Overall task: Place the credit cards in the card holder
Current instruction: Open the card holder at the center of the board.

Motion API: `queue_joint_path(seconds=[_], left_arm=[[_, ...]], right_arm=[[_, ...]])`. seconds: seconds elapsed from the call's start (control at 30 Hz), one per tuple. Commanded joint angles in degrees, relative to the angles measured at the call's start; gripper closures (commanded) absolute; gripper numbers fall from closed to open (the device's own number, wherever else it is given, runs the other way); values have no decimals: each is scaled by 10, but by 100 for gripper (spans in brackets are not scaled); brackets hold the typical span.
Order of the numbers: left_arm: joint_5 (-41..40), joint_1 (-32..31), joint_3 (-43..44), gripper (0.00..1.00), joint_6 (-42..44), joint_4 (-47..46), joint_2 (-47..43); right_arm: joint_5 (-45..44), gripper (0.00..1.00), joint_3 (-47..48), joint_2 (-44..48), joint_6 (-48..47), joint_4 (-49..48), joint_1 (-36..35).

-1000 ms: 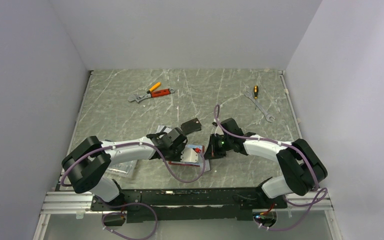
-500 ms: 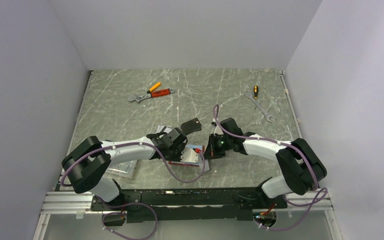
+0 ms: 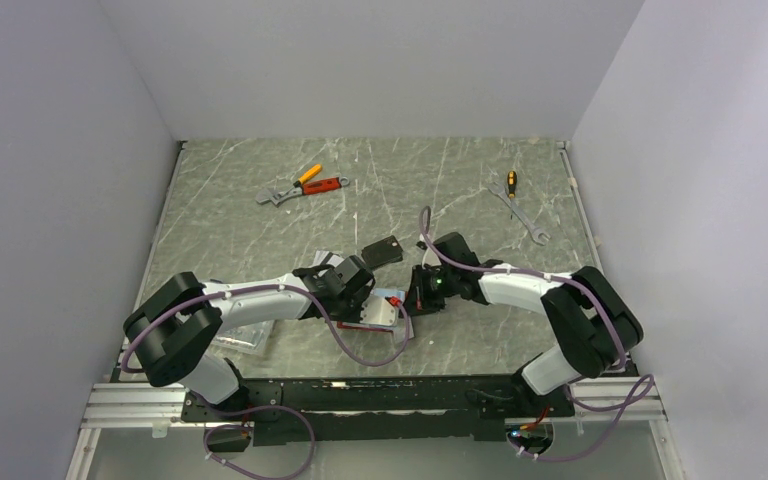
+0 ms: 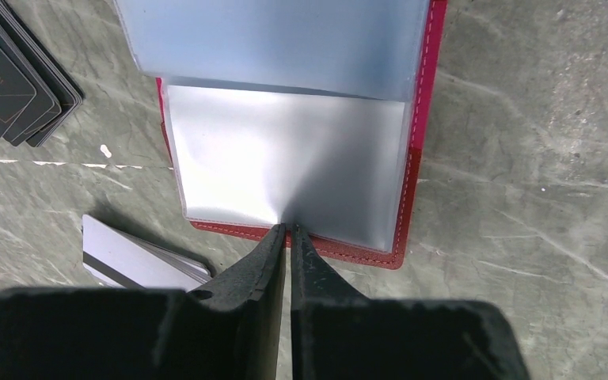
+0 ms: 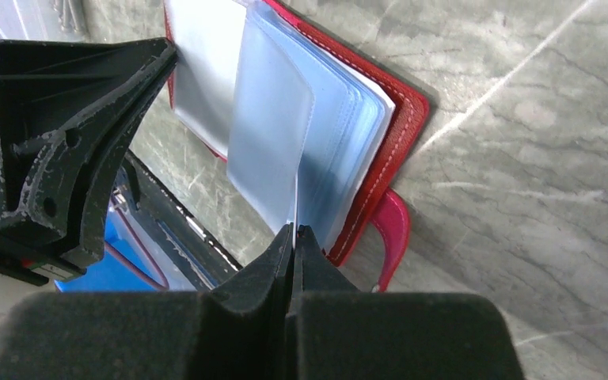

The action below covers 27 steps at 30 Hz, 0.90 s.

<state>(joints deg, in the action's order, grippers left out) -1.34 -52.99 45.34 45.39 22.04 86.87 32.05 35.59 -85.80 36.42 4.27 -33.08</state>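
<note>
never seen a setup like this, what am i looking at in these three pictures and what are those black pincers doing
These are two robot arms bolted to a table. One picture looks down from above; the other two come from cameras on each wrist, so the black wedges are each arm's own two-fingered hand. The left hand pinches an edge of an open red card holder, and the right hand pinches one of its clear sleeves. A silver-white card lies beside the holder. Farther back lie hand tools.
</note>
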Motion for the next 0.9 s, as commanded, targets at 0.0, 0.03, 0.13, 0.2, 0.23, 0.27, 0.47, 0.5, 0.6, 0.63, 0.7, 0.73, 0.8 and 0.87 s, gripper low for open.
queue_joint_path(seconds=[0.0,0.03,0.13,0.2,0.23,0.27,0.47,0.5,0.6,0.63,0.7,0.73,0.8,0.87], left_arm=[[-4,-4,4,88,5,-5,-9],[-5,-4,3,88,6,-4,-11],[-6,-4,3,88,9,-1,-19],[-4,-2,5,88,9,4,-27],[-1,-1,8,88,7,8,-32],[3,2,12,88,3,16,-38],[51,30,36,88,-36,57,-66],[61,37,39,87,-47,65,-72],[98,61,51,86,-82,88,-90],[119,73,58,86,-96,95,-93],[143,94,71,84,-136,105,-93],[157,105,80,82,-154,111,-87],[193,127,99,79,-192,128,-73],[243,153,116,73,-223,138,-57]], right_arm=[[11,100,42,-10,3,-27,-12],[12,100,50,-10,3,-25,-15],[18,100,62,-3,8,-29,-20],[23,100,65,4,17,-38,-22],[25,100,67,3,20,-40,-22],[26,100,68,0,22,-48,-24],[32,100,75,-50,38,-90,-45],[33,100,76,-56,42,-97,-47],[35,100,82,-70,51,-117,-54],[36,100,85,-77,52,-122,-55],[36,100,92,-86,53,-123,-57],[36,100,94,-90,54,-124,-57],[36,100,95,-94,53,-124,-58],[33,100,95,-94,50,-120,-58]])
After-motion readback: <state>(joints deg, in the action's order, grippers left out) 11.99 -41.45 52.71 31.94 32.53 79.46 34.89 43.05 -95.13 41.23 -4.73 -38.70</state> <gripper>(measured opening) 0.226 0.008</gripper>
